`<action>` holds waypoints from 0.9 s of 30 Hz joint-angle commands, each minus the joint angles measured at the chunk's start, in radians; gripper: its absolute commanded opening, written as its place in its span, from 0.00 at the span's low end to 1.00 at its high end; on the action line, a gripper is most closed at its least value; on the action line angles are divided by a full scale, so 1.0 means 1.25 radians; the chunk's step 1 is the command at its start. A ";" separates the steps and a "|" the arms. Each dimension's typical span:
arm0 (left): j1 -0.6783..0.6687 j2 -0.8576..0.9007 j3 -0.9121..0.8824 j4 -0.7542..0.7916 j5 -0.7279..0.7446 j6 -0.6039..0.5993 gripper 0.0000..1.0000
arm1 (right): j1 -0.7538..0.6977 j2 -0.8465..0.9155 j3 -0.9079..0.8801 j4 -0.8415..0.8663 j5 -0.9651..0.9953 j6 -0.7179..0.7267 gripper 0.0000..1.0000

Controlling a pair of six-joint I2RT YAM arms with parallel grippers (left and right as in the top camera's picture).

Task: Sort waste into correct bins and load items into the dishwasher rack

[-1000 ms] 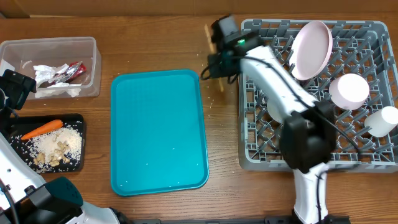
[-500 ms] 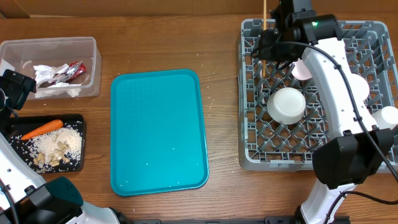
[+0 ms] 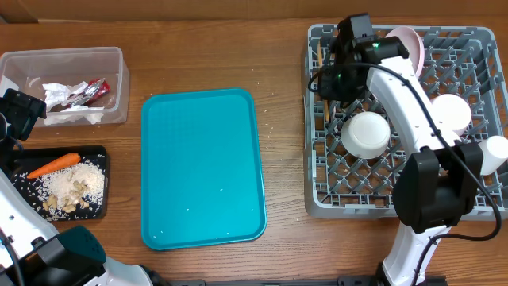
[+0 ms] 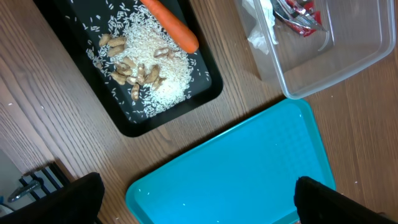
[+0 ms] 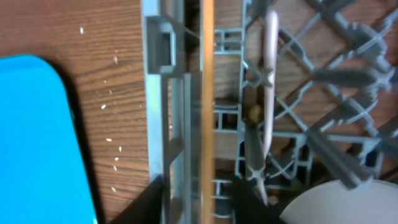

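The grey dishwasher rack (image 3: 317, 199) stands at the right. In it are the pink plate (image 3: 406, 40), two bowls (image 3: 367, 133) (image 3: 450, 114) and a white cup (image 3: 494, 155). My right gripper (image 3: 329, 83) hangs over the rack's left column. The thin wooden stick (image 3: 325, 111) lies along that column. In the right wrist view the stick (image 5: 208, 93) runs between the parted fingers (image 5: 200, 202) with gaps either side, and the white fork (image 5: 270, 106) lies beside it. My left gripper (image 4: 199, 202) is open and empty at the far left.
The clear tub (image 3: 63, 56) at far left holds white napkins (image 3: 63, 99) and the red wrapper (image 3: 91, 90). The black tray (image 3: 101, 152) holds the carrot (image 3: 54, 164) and food scraps (image 3: 71, 189). The teal tray (image 3: 202, 167) lies mid-table. Rice grains dot the wood by the rack (image 5: 112, 143).
My right arm carried the stick from the table over the rack's left edge, then lowered it from upright until it lies in the left column. The left arm has not moved.
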 commanded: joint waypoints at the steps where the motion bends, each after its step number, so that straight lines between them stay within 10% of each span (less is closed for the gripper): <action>1: 0.002 0.003 -0.003 0.000 -0.005 -0.007 1.00 | 0.003 -0.005 -0.002 0.008 -0.014 -0.001 0.64; 27: 0.002 0.003 -0.003 0.000 -0.005 -0.007 1.00 | 0.003 -0.314 -0.012 -0.245 0.071 0.130 0.54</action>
